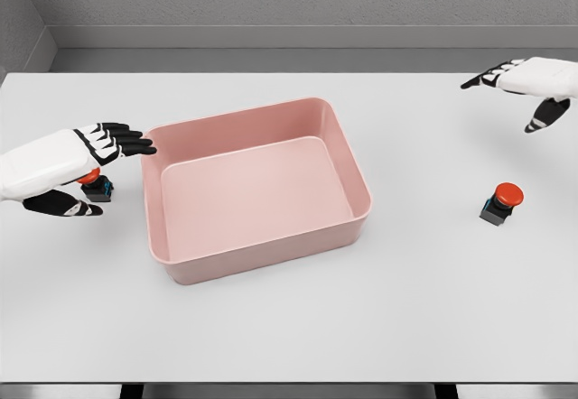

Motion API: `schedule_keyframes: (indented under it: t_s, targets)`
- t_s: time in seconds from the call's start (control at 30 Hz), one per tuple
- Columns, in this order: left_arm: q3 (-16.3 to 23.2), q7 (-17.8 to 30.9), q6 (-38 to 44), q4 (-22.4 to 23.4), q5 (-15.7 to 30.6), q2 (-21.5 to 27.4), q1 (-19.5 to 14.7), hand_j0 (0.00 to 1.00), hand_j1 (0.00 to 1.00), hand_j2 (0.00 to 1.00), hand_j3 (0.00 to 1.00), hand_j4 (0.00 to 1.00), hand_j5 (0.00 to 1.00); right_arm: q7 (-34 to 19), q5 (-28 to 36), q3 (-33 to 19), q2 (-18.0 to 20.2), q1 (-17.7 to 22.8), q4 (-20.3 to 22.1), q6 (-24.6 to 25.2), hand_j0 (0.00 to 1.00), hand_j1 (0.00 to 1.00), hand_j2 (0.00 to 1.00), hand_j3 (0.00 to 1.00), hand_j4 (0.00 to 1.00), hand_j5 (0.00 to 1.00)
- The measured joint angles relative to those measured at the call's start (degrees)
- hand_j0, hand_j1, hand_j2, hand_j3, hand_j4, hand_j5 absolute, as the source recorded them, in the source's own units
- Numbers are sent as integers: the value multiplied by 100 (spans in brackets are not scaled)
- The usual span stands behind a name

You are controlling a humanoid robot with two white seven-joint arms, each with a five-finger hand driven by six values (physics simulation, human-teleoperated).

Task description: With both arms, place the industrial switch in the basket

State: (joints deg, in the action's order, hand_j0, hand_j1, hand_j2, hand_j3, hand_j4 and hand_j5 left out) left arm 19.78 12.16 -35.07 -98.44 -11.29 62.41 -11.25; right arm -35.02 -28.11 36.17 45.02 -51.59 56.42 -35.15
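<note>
A: Logging the head view, the only one. Left hand comes in from the left edge: glossy white shell, black segmented fingers stretched out flat and loosely spread, thumb hanging below. It holds nothing.

B: What sits under it?

A: An industrial switch, tucked just beneath the palm and partly hidden by it. Rounded red button on a small dark boxy base with a touch of blue. I cannot tell whether hand and switch touch.

B: And past the fingertips?

A: The basket, just beyond them, the tips close to its far-left corner. Matte pink, plastic-looking, rectangular with rounded corners, smooth sloping walls and a flat floor. It is turned slightly askew on the table, which is plain, pale grey and matte.

B: Right hand?

A: Right hand is at the upper right, well away from the basket. Same white shell, dark-tipped fingers extended and relaxed, pointing toward the left hand's side, thumb angled down. It also grips nothing.

B: Anything near it?

A: A second industrial switch, below the right hand and clearly apart from it, standing alone on the table. Domed red cap, shiny, over a dark cube-like body. Both switches lie outside the basket, one on either side.
</note>
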Motion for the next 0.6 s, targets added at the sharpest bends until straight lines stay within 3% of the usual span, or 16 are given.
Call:
schedule_keyframes:
  t_s: [0.27, 0.37, 0.47, 0.6]
  targets:
    - [-10, -5, 0, 129, -1, -4, -9, 100, 100, 100, 100, 100, 100, 81, 6, 93, 146, 18, 12, 1, 100, 100, 100, 100, 100, 100]
    - [-22, -11, 19, 251, -3, -13, -9, 100, 100, 100, 100, 100, 100, 442, -1, 385, 264, 44, 56, 0, 100, 100, 100, 100, 100, 100]
    - [-24, -13, 215, 427, -6, -45, -9, 100, 100, 100, 100, 100, 100, 669, -5, 558, 540, 325, 441, -2, 100, 100, 100, 100, 100, 100]
    - [-16, -10, 514, 659, -140, -75, -18, 100, 100, 100, 100, 100, 100, 762, -1, 629, 856, 404, 737, 2, 100, 100, 100, 100, 100, 100]
